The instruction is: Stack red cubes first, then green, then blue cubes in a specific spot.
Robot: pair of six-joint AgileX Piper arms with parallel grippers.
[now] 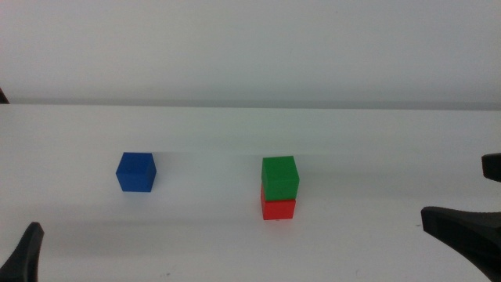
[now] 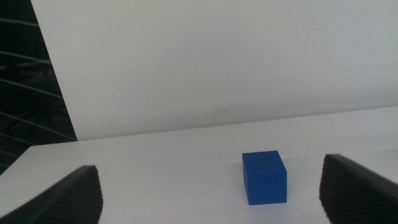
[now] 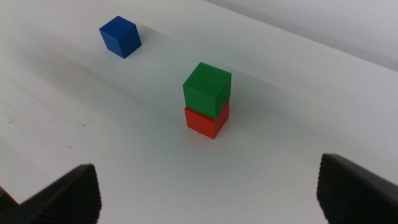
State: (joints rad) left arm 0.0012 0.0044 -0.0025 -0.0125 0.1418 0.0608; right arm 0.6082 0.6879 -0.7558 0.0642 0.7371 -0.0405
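The green cube (image 1: pixel 279 177) sits on top of the red cube (image 1: pixel 278 208) near the table's middle, slightly turned against it. The stack also shows in the right wrist view, green cube (image 3: pixel 207 89) on red cube (image 3: pixel 207 121). The spot under the stack is hidden. The blue cube (image 1: pixel 136 171) stands alone on the table to the left. My left gripper (image 1: pixel 30 252) is low at the front left, open and empty, facing the blue cube (image 2: pixel 264 177). My right gripper (image 1: pixel 479 202) is at the right edge, open and empty, apart from the stack.
The plain white table (image 1: pixel 376 157) runs back to a white wall. A dark area (image 2: pixel 25 93) lies beyond the table's edge in the left wrist view. Bare table lies between the blue cube and the stack.
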